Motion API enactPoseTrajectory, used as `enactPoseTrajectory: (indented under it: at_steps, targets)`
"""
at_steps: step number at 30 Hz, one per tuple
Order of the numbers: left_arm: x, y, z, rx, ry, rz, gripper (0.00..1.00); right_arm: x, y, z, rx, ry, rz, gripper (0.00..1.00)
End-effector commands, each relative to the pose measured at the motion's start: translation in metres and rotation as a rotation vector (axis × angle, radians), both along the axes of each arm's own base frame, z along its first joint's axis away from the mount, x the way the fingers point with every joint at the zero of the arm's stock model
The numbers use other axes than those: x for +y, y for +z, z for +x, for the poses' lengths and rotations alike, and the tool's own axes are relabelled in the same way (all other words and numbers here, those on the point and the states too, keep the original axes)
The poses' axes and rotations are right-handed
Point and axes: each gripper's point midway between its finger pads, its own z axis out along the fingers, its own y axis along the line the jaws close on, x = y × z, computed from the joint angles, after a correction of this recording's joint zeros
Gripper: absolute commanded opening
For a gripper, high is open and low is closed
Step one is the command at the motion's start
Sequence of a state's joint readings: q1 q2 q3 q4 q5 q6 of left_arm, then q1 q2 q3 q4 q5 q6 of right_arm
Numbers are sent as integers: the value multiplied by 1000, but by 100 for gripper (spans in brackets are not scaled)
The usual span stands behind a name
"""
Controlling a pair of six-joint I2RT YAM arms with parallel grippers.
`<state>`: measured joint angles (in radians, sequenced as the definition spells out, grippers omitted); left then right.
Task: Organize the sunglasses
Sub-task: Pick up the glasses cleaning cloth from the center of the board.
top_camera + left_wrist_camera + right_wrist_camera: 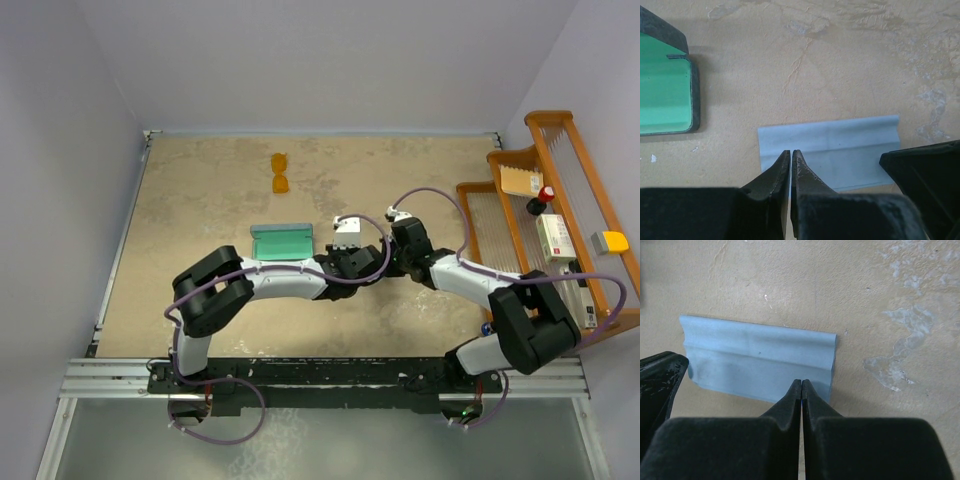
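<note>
- I see the left gripper (791,152) pressed together, tips over the blue cloth (840,140).
- The right gripper (801,382) is pressed together too, on the same cloth.
- The sunglasses (281,173) lie at the far side of the table (200,200), beyond the open case (282,242), well apart from both grippers.

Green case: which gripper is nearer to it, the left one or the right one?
Left. The left gripper sits just right of the case, apart from it. The right gripper is farther right, beyond the left one.
</note>
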<state>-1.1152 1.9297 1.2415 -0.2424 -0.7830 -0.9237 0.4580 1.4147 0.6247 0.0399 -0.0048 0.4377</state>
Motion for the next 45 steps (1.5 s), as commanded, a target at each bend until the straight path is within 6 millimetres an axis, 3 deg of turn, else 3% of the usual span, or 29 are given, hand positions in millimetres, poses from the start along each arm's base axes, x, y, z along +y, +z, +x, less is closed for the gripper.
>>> enactPoseTrajectory:
  at_steps: [1, 10, 14, 26, 34, 39, 45]
  targets:
    - [-1, -11, -1, 13, 1, -37, 0, 16, 19, 18, -60, 24, 51, 0]
    - [18, -42, -24, 99, 8, -56, 0, 9, 10, 12, -34, 9, 22, 0]
    - [26, -45, -29, 115, 21, -41, 0, 6, 8, 11, -26, 1, 11, 0]
    - [42, -29, -38, 122, 49, 3, 0, 3, 7, 11, -23, -16, -2, 0]
    - [36, 3, -31, 58, 45, -57, 0, 5, 8, 10, -28, -11, 13, 0]
    - [39, 13, -30, 44, 74, -54, 7, 5, 6, 7, -26, -6, 20, 0]
    - [41, 3, -32, 72, 123, -50, 24, 6, 5, 5, -27, -5, 32, 0]
